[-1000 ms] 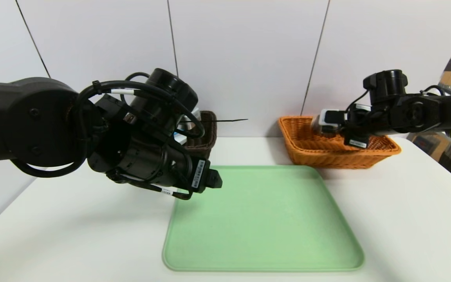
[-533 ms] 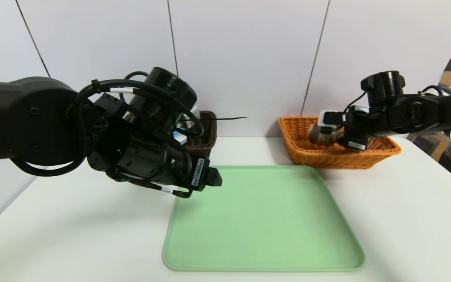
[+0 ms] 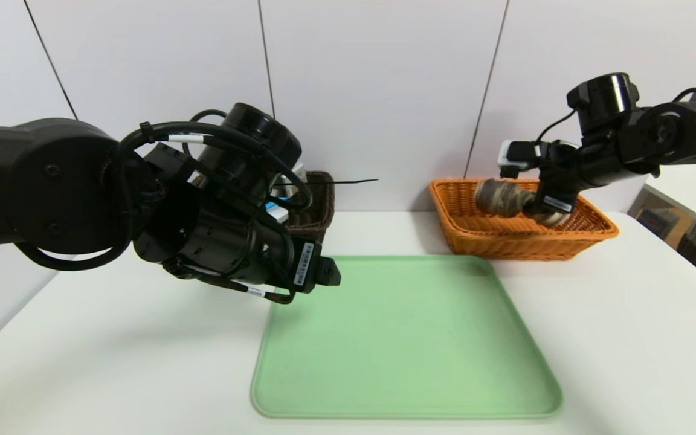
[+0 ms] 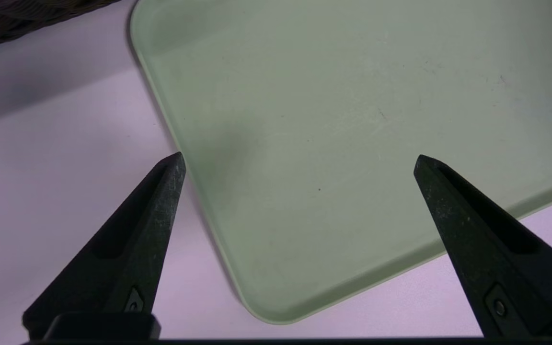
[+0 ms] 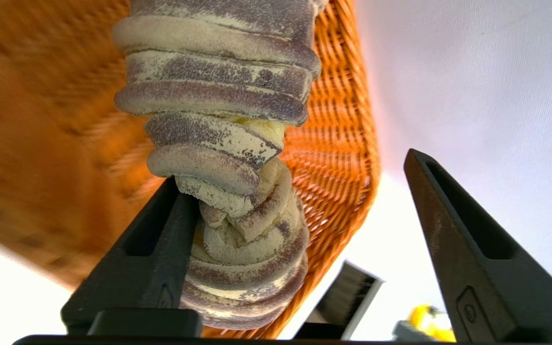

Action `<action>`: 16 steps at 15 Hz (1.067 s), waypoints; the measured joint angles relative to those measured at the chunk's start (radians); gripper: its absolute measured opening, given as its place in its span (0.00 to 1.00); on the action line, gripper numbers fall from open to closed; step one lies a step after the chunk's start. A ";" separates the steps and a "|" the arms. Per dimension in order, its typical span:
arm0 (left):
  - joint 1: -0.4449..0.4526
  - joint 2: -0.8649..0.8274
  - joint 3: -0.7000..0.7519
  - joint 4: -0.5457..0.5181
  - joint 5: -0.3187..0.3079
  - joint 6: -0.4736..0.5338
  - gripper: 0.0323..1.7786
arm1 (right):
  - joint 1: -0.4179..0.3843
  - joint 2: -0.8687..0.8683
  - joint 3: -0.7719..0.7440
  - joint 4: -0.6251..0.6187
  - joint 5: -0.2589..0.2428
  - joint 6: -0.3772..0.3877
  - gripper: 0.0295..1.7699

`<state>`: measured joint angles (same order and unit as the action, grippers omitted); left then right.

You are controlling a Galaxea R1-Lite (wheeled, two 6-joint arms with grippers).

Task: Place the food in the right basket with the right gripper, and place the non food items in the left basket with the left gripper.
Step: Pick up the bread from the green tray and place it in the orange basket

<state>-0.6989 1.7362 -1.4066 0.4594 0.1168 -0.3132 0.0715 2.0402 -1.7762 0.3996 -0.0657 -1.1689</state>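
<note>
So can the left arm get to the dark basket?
Probably yes. The left end effector hangs open over a corner of the green tray, with the dark basket close by and nothing between.

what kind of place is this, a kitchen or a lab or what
Probably a robot test lab, not a kitchen: a bare white table against plain white wall panels, with a staged green tray and two wicker sorting baskets.

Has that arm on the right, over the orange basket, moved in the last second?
Yes. The right gripper has risen: its wrist, level with the orange basket's rim before, now sits above it. Its fingers are open, and the bread leans against one.
</note>
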 joint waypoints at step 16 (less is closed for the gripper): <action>0.026 -0.025 -0.006 -0.004 0.000 -0.015 0.95 | 0.014 0.039 -0.170 0.225 0.001 0.224 0.95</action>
<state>-0.6734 1.7115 -1.4130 0.4549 0.1168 -0.3279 0.0855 2.0787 -1.9460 0.6245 -0.0649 -0.9453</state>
